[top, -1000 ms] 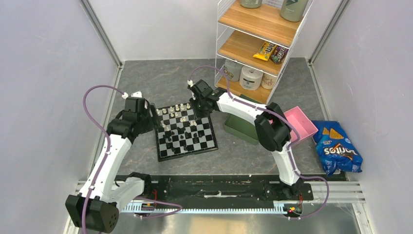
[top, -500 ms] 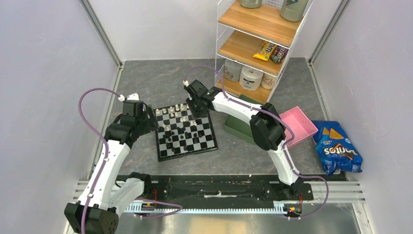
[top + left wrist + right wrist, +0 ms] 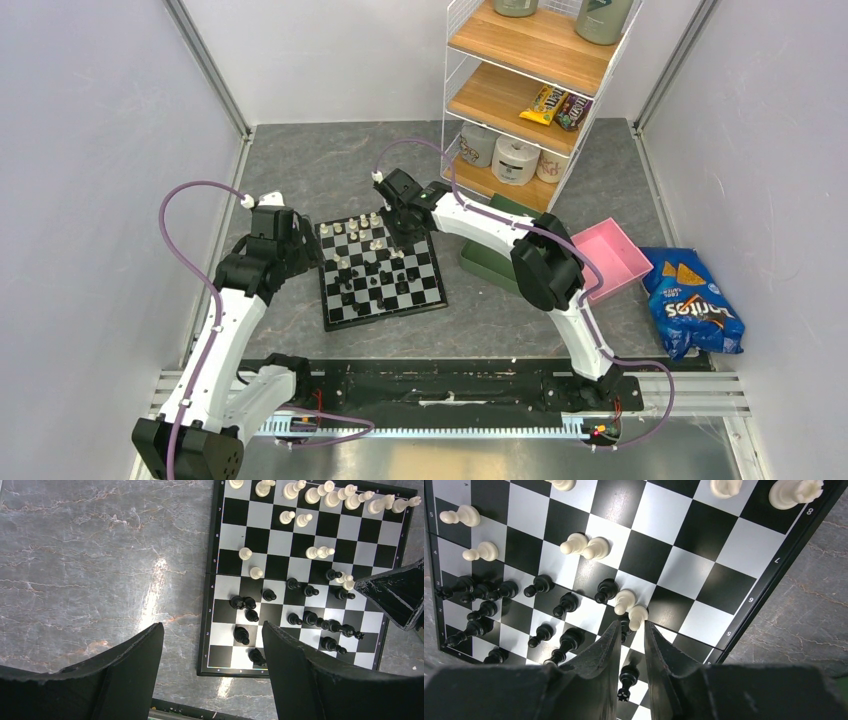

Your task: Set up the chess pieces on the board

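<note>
The board (image 3: pixel 385 313) lies on the grey table (image 3: pixel 330 165) at the centre of the top view, with the chess pieces (image 3: pixel 256 572) scattered across its squares. In the left wrist view a row of cream ones lines the board's upper edge at the upper right of the frame. The black ones crowd its lower right part, and a few cream ones stand loose in between.

The left gripper (image 3: pixel 211 630) hangs at the board's left edge in the top view. Its jaws are spread wide with nothing between them (only bare table and the board's corner show through the gap).

The right gripper (image 3: pixel 631 626) reaches over the upper right part of the board in the top view. In its own wrist view the jaws stand almost together, leaving a narrow slit. A cream piece (image 3: pixel 638 616) sits right at the tips, just beside a second cream one, with black pieces close around. Whether the tips actually pinch it cannot be told.

Right of the board in the top view lie a green tray (image 3: pixel 490 262) and a pink tray (image 3: pixel 615 250). A bag of chips (image 3: pixel 695 305) is farther right, and a shelf rack (image 3: pixel 530 60) stands at the top.
</note>
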`<state>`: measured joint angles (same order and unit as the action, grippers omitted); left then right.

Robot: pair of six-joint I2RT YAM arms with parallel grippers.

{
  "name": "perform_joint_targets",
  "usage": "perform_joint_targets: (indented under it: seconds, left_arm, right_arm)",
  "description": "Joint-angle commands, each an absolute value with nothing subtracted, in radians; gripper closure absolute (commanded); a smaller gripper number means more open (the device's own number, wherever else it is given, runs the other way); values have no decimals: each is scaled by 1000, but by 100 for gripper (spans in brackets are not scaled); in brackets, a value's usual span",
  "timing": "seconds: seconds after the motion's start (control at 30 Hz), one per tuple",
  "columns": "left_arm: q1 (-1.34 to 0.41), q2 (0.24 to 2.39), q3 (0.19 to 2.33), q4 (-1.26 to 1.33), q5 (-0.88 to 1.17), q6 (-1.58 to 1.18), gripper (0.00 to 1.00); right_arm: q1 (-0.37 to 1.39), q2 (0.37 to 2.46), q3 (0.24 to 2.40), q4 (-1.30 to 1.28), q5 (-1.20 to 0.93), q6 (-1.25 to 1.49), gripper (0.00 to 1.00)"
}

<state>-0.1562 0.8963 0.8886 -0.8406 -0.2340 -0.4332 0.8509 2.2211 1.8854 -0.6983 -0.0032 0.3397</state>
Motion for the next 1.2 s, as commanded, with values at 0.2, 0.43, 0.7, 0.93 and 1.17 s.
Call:
perform_joint_targets:
  seconds: [0.2, 0.43, 0.7, 0.93, 1.17]
  left_arm:
    - [-150, 887, 887, -843, -252, -450, 21]
    - [-149, 890, 887, -842, -252, -450, 20]
    - [-148, 896, 887, -842, -249, -450, 20]
    - [-146, 900, 888, -840, -243, -450, 21]
    - [-143, 903, 888, -841, -239, -449, 21]
  right_arm:
    - [853, 2251, 1908, -713, 11, 327, 70]
    - [853, 2260, 1917, -716, 29, 326, 76]
    - [844, 2256, 1939, -716, 165, 306, 85]
    - [774, 2306, 2015, -713, 164, 328, 86]
    - [740, 2338, 2054, -713, 162, 337, 86]
